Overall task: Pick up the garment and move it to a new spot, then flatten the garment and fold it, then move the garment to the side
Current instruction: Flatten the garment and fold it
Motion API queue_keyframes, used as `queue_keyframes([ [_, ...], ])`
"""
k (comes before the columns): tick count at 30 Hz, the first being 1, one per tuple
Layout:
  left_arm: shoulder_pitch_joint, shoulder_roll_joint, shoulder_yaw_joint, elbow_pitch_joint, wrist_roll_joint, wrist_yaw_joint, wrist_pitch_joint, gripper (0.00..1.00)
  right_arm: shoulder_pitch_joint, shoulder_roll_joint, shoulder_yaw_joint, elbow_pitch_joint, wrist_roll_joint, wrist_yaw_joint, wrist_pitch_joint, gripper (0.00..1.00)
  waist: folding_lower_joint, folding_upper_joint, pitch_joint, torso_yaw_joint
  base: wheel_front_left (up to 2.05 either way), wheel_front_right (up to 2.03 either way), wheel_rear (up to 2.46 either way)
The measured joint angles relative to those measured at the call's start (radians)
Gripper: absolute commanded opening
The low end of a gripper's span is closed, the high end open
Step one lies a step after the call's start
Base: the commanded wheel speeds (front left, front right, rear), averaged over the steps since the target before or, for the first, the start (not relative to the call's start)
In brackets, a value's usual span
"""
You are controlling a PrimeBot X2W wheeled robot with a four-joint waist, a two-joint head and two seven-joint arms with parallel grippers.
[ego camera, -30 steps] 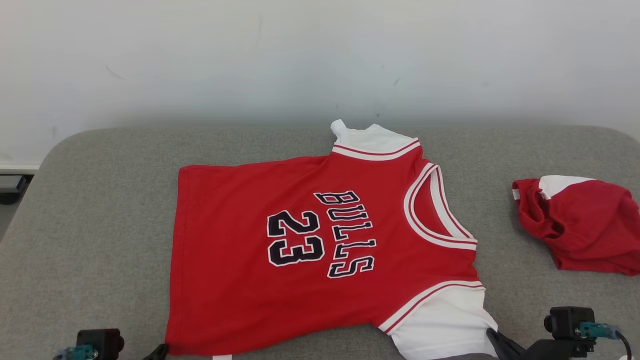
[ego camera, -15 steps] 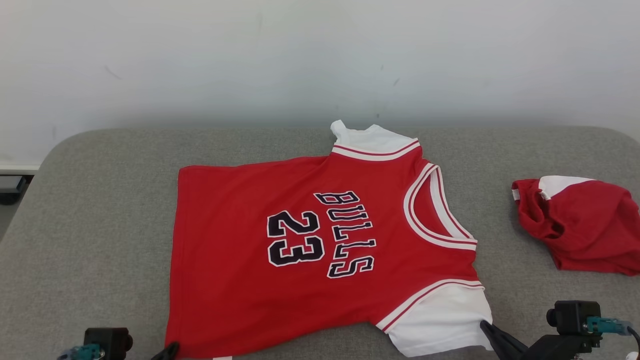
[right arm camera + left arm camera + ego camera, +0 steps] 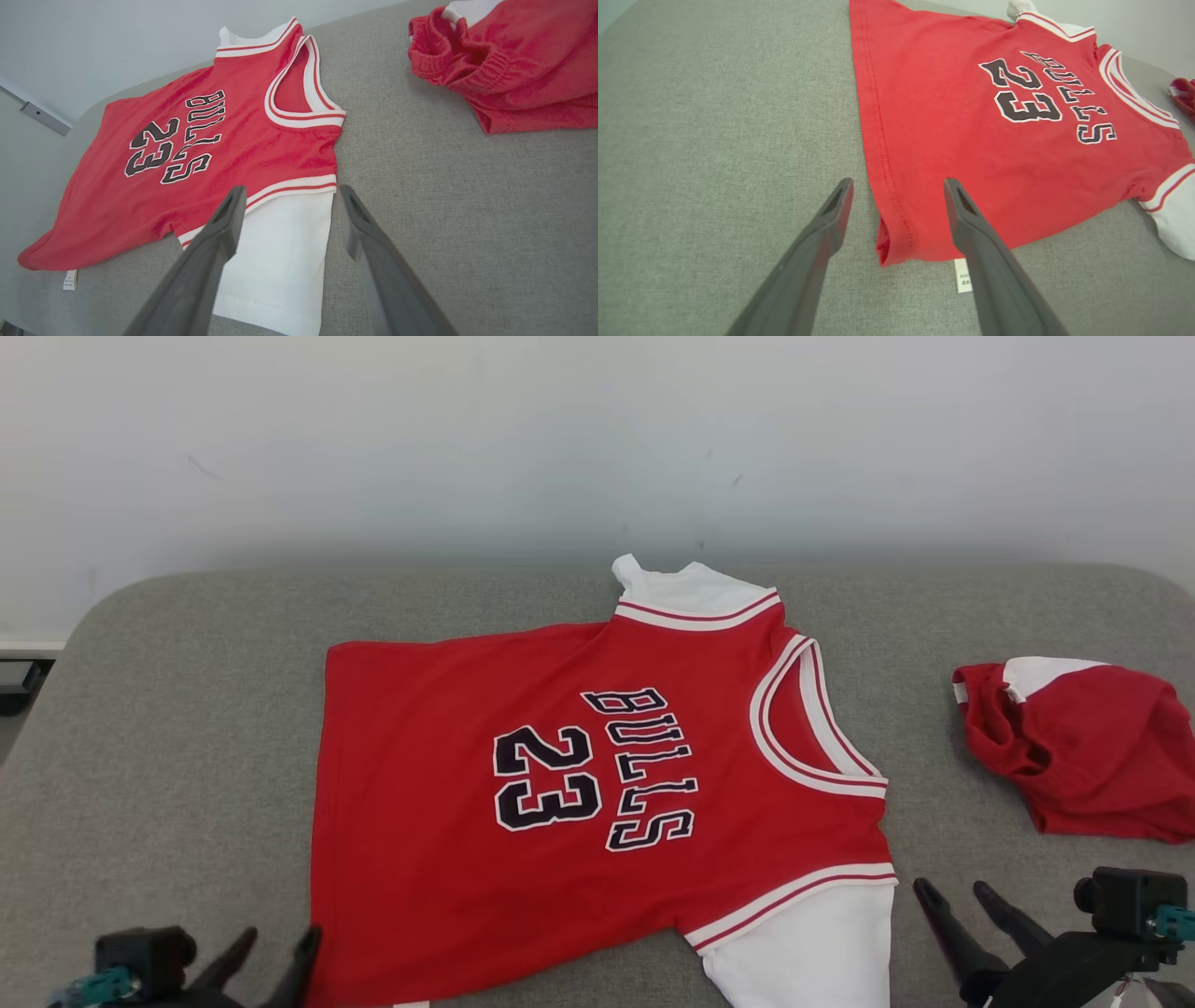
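The garment [image 3: 560, 784] is a red "BULLS 23" jersey with white sleeves, spread flat on the grey cushion [image 3: 187, 709], neck toward the right. My left gripper [image 3: 280, 935] is open at the near left hem corner. In the left wrist view the left gripper [image 3: 897, 183] has its fingers straddling the hem edge of the garment [image 3: 971, 116] without pinching it. My right gripper [image 3: 950, 887] is open just right of the near white sleeve. In the right wrist view the right gripper [image 3: 292, 189] hangs over that sleeve's edge on the garment [image 3: 201, 154].
A second red and white piece of clothing [image 3: 1083, 747] lies bunched at the cushion's right side, also in the right wrist view as the bunched clothing [image 3: 514, 56]. A white label [image 3: 963, 275] sticks out under the hem. A pale wall [image 3: 597, 448] runs behind the cushion.
Both grippers have opened and let go of the jersey, the left at the hem corner and the right at the white sleeve. The right one has drawn slightly right of the sleeve.
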Motion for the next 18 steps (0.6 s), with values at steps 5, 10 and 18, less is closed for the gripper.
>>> queue_keyframes([
  [5,-0.001,-0.003,0.013,-0.019,0.008,0.020,-0.024,1.00,0.001,0.000,-0.009,-0.008,-0.027,-0.009,-0.020,1.00,0.0000,0.0000,0.006,-0.002,0.00,0.00,0.00],
  [10,0.001,0.004,-0.022,0.001,0.020,0.017,0.009,1.00,0.020,-0.011,0.021,0.021,-0.075,-0.017,0.006,1.00,0.0000,0.0000,0.011,0.002,0.00,0.00,0.00],
  [18,-0.005,-0.001,-0.032,0.069,-0.009,-0.004,0.064,1.00,0.014,-0.017,0.081,0.089,-0.113,-0.018,0.071,1.00,0.0000,0.0000,0.031,0.001,0.00,0.00,0.00],
])
